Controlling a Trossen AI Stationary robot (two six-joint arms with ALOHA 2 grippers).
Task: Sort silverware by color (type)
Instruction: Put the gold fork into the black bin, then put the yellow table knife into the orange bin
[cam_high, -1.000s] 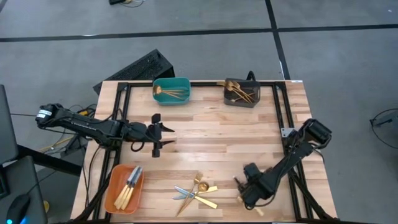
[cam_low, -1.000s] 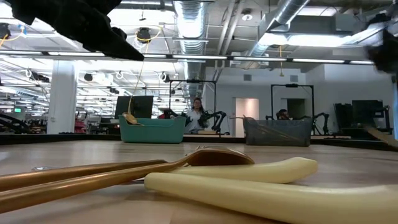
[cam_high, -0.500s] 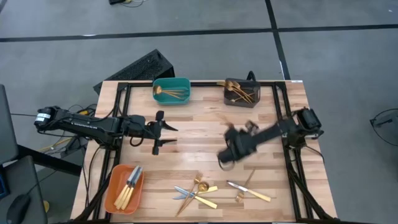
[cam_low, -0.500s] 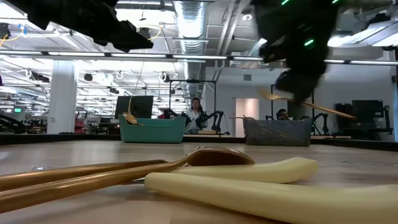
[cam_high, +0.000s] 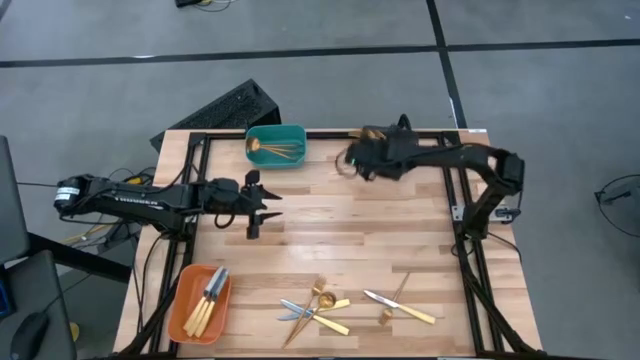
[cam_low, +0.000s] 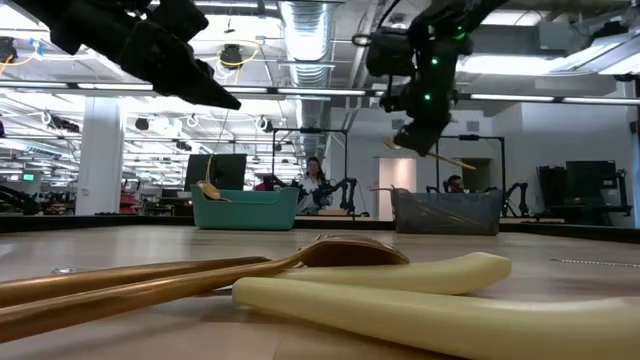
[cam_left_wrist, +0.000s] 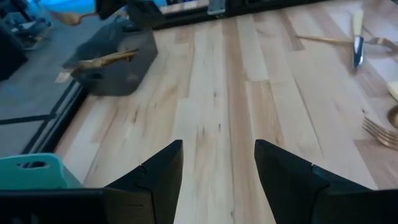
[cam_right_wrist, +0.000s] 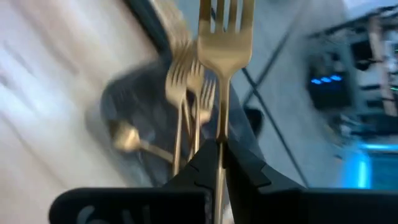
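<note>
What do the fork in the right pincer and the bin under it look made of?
Fork: likely metal with a polished gold finish; it glints, and its tines are thin. Dark grey bin: probably matte plastic, dull and unreflective, though blurred here.

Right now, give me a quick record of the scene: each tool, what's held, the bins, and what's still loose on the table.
right tool: shut on a gold fork, above the dark grey bin
left tool: open, empty, over bare wood
dark grey bin: holds gold forks
teal bin: holds gold spoons
orange bin: holds knives
loose cutlery: two small groups near the table's front edge, still unsorted
</note>
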